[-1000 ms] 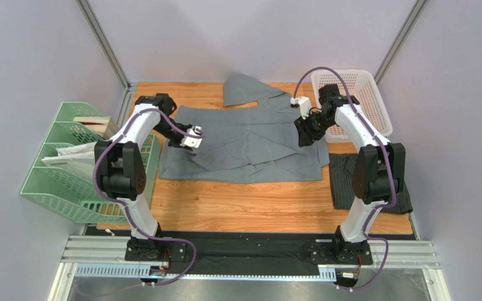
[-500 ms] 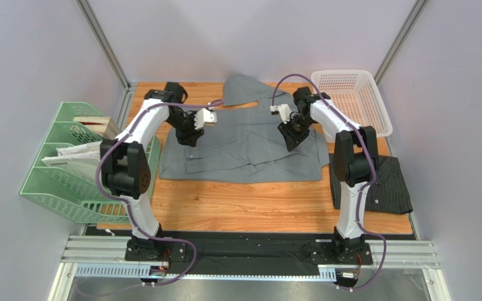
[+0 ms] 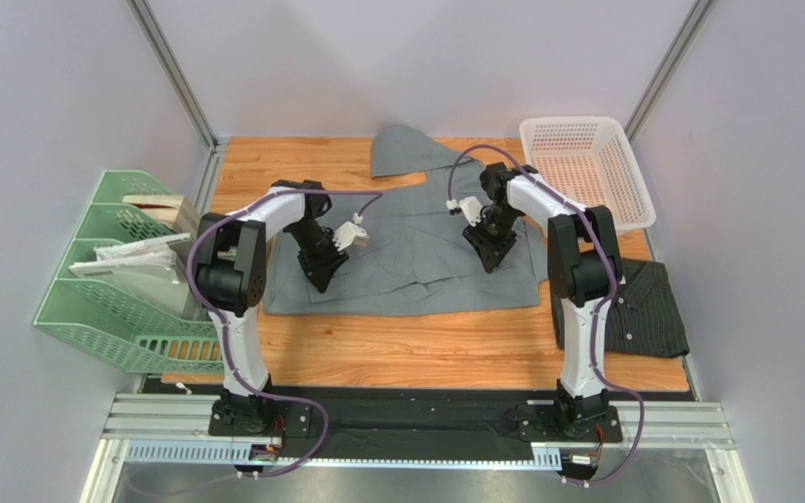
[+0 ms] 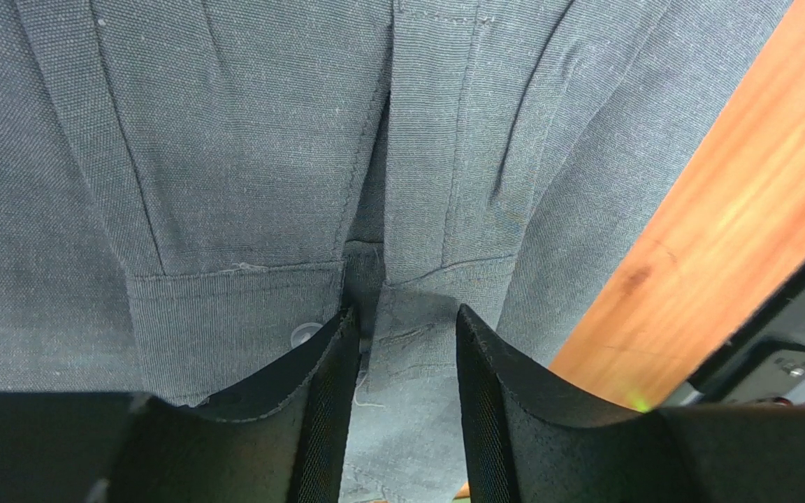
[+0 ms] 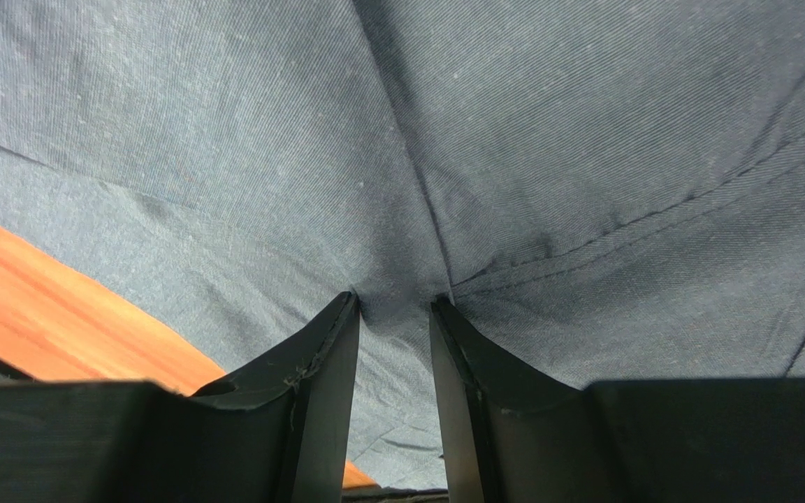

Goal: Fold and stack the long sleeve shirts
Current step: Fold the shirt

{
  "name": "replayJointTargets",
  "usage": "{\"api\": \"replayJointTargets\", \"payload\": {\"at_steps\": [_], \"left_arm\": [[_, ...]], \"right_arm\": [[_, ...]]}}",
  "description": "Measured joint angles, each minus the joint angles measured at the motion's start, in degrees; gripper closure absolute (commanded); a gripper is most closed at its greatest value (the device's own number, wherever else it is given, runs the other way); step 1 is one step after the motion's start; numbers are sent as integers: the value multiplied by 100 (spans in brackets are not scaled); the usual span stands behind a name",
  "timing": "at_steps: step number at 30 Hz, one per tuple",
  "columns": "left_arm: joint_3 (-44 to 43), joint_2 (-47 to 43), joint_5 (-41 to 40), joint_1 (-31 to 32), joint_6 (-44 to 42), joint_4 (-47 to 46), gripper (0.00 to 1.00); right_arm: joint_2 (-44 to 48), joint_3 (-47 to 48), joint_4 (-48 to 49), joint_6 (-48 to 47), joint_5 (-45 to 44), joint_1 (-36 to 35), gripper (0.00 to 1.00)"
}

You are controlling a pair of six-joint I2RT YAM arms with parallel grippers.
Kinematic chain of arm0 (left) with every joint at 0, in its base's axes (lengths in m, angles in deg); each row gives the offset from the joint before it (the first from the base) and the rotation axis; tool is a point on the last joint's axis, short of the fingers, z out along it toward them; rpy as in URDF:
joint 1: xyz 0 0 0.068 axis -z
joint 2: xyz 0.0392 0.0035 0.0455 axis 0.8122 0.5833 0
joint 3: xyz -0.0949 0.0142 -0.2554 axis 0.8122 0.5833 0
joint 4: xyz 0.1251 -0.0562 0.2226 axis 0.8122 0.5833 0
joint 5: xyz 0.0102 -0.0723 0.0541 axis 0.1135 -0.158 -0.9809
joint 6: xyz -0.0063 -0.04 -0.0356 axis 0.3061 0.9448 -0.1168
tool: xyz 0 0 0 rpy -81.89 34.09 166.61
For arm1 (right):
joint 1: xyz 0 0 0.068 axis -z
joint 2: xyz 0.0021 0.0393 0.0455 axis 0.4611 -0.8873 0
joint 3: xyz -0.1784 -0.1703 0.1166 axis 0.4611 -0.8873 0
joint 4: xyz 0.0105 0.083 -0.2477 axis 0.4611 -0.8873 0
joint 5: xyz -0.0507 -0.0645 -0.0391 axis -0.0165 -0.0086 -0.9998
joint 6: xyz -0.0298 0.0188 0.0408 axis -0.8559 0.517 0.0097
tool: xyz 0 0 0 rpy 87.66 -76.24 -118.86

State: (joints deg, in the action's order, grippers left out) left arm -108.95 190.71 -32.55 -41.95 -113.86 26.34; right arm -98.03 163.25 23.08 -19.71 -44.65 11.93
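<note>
Both arms swung inward and down: left gripper [image 3: 323, 270] and right gripper [image 3: 493, 252] now sit on grey shirt [image 3: 412, 241], spread mid-table. Right fingers [image 5: 323, 367] pinch a cloth pucker; left grip unclear. Next fold probably starting; charcoal shirt [image 3: 648, 309] lies folded at right

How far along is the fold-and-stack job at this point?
Done: the dark pinstriped shirt looks folded, lying at the right near edge of the table. In hand: the grey shirt lies spread out in the middle. The right gripper pinches a pucker of it. The left gripper straddles its cuff, and its grip is unclear. Left: fold the grey shirt and stack the two.
</note>
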Motion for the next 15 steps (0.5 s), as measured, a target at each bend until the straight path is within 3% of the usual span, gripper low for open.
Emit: {"api": "replayJointTargets", "payload": {"at_steps": [8, 12, 14, 15], "left_arm": [[833, -540, 13, 70, 120, 98, 52], [369, -898, 234, 33, 243, 437, 39], [-273, -1182, 385, 13, 387, 407, 32], [-660, -1381, 479, -13, 490, 302, 20]], "right_arm": [[442, -796, -372, -297, 44, -232, 60], [494, -400, -970, -334, 420, -251, 54], [503, 297, -1185, -308, 647, -199, 44], [505, 811, -1198, -275, 778, -149, 40]]}}
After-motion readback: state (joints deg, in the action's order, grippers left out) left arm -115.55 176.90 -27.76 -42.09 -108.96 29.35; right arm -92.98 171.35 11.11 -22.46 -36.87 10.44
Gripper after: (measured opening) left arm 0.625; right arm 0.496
